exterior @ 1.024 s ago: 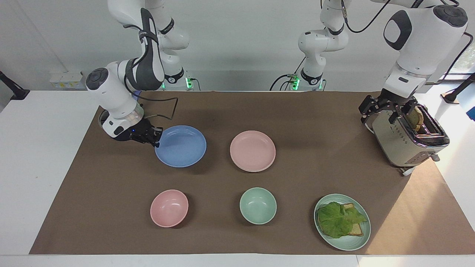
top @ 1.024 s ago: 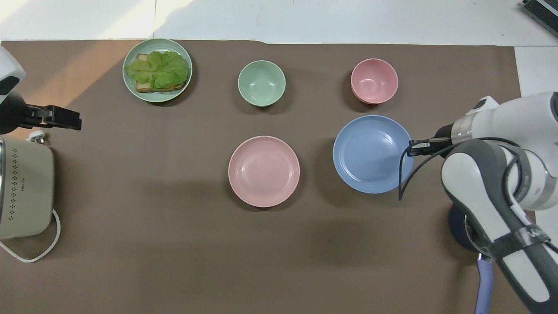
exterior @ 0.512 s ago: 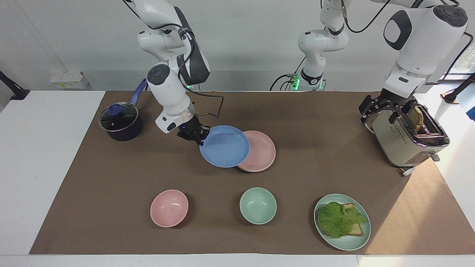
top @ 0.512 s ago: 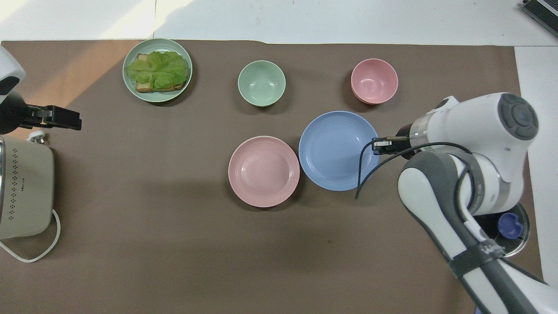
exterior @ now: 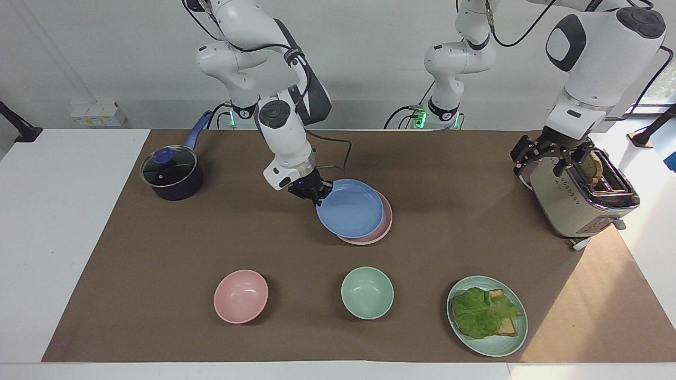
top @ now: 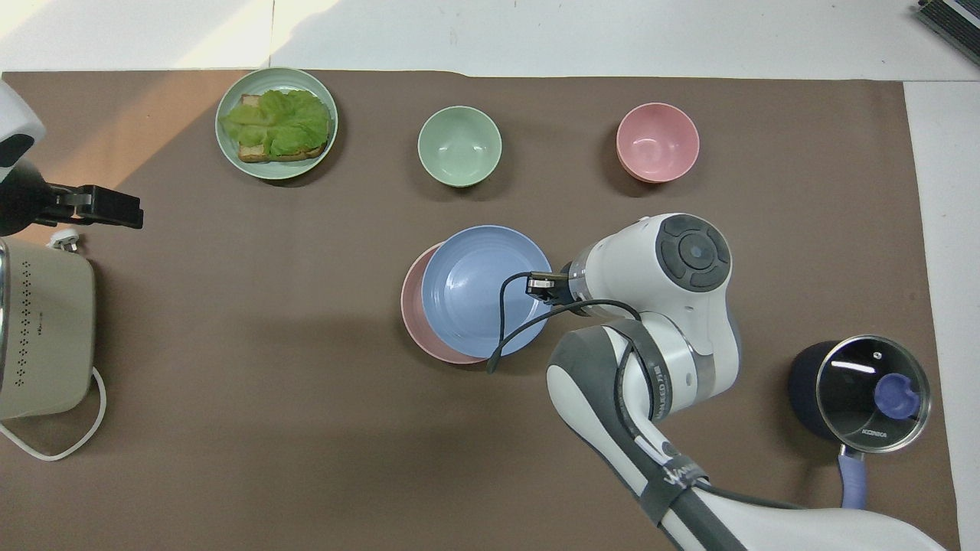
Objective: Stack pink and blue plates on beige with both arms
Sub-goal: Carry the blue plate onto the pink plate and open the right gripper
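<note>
My right gripper (exterior: 317, 196) (top: 540, 285) is shut on the rim of the blue plate (exterior: 351, 208) (top: 482, 287). It holds the plate slightly tilted over the pink plate (exterior: 388, 221) (top: 412, 310). The pink plate lies on the mat mid-table, and only a crescent of it shows. Whether the two plates touch I cannot tell. The left gripper (exterior: 554, 153) (top: 115, 208) hangs open and waits above the toaster (exterior: 581, 203) (top: 42, 329). No beige plate is in view.
A dark pan with a glass lid (exterior: 171, 174) (top: 857, 390) stands at the right arm's end. Farther from the robots than the plates sit a pink bowl (exterior: 241, 296) (top: 657, 142), a green bowl (exterior: 367, 293) (top: 459, 145) and a green plate (exterior: 501, 345) (top: 226, 145) with toast and lettuce.
The right arm has lifted the blue plate from near the pan and carried it toward the left arm's end, so it now covers most of the pink plate. The left arm has not moved.
</note>
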Controlling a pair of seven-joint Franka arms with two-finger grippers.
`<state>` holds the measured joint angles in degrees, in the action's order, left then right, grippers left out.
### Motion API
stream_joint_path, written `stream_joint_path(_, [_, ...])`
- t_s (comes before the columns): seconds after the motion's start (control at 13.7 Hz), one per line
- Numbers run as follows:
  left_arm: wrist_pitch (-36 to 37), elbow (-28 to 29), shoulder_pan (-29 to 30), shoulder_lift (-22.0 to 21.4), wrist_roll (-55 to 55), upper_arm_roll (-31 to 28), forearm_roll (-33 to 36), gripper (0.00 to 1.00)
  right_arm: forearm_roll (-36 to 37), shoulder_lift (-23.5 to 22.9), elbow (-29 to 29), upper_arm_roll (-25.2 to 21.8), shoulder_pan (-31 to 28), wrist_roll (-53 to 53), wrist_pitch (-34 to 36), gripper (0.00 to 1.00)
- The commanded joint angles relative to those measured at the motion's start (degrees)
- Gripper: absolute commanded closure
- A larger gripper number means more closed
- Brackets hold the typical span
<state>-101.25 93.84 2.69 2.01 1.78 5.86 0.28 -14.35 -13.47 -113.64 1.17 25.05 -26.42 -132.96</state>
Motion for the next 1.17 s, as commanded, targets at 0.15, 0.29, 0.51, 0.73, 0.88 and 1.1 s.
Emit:
stream_joint_path(0.15, [0.9, -0.2, 0.0, -0.3, 0.2, -0.1, 1.0, 0.0, -3.2, -2.3, 1.0, 0.2, 1.5, -1.8, -2.5, 1.0])
stream_joint_path(0.29, [0.9, -0.2, 0.0, -0.3, 0.2, -0.1, 1.0, 0.0, -3.2, -2.5, 0.9, 0.2, 1.6, -2.0, -2.3, 0.93])
stream_joint_path(0.51, [0.9, -0.2, 0.0, -0.3, 0.2, -0.1, 1.0, 0.0, -5.3, -2.3, 0.7, 0.2, 1.6, -2.4, -1.3, 0.67])
stream_joint_path(0.73, [0.9, -0.2, 0.0, -0.3, 0.2, -0.1, 1.0, 0.0, -5.3, -2.3, 1.4, 0.1, 1.5, -2.8, -0.5, 0.0])
stream_joint_path(0.88, [0.9, -0.2, 0.0, -0.3, 0.2, -0.1, 1.0, 0.0, -4.6, -1.8, 3.5, -0.3, 0.8, -2.9, 2.7, 0.0])
stream_joint_path(1.1, [0.9, -0.2, 0.0, -0.3, 0.2, -0.1, 1.0, 0.0, -1.8, 1.6, 6.6, -0.9, -3.5, -2.2, 9.0, 0.0])
